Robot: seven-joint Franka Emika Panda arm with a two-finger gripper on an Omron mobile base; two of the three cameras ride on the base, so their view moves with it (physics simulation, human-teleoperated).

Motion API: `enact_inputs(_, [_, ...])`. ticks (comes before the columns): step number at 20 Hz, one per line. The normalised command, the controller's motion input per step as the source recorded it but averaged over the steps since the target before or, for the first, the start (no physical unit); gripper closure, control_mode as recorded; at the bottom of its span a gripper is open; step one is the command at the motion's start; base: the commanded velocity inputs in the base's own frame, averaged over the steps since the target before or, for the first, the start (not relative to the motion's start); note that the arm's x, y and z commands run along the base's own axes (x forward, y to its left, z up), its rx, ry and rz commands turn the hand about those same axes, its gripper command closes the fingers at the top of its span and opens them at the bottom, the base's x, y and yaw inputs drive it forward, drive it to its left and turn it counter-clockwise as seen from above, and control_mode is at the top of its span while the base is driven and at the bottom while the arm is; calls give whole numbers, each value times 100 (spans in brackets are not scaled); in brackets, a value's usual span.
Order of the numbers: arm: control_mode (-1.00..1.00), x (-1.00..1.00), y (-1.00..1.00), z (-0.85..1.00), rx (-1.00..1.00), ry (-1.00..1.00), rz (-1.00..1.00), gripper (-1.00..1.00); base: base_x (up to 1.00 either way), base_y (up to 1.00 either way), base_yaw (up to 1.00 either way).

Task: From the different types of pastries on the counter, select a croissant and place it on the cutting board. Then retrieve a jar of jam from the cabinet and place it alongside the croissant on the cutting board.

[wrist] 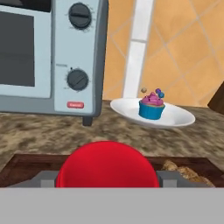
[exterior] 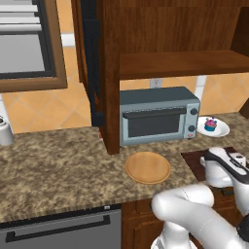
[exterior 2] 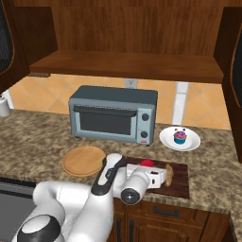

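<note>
1. A round plate [exterior 2: 84, 160] lies left of the board [exterior 2: 179, 182], on the tabletop [exterior 2: 28, 137] near its front edge.
2. The claw [wrist: 107, 177] pinches the jar [wrist: 107, 168] low over the board.
3. The croissant [exterior 2: 168, 174] lies just right of the jar on the board.
4. Far right, a cupcake [exterior 2: 179, 137] sits on a white dish [exterior 2: 166, 140], well apart.

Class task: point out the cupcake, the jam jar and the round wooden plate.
cupcake [exterior 2: 179, 137], right base view, on its blue wrapper.
jam jar [wrist: 106, 165], hand view, on its red side.
round wooden plate [exterior: 147, 167], left base view, on its centre.
</note>
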Motion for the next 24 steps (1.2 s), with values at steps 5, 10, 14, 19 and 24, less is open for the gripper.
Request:
enact_inputs(5, [-100, 42, -12, -25, -1, 0, -1, -100, 0, 0, 0])
enact_inputs(10, [-100, 3, -11, -15, -1, 1, -5, -100, 0, 0, 0])
enact_inputs(14, [-100, 0, -13, -12, -1, 1, -8, -100, 0, 0, 0])
enact_inputs(19, [-100, 4, -5, -20, -4, 0, -7, -100, 0, 0, 0])
enact_inputs(24, [-100, -60, -12, 21, -3, -4, -4, -100, 0, 0, 0])
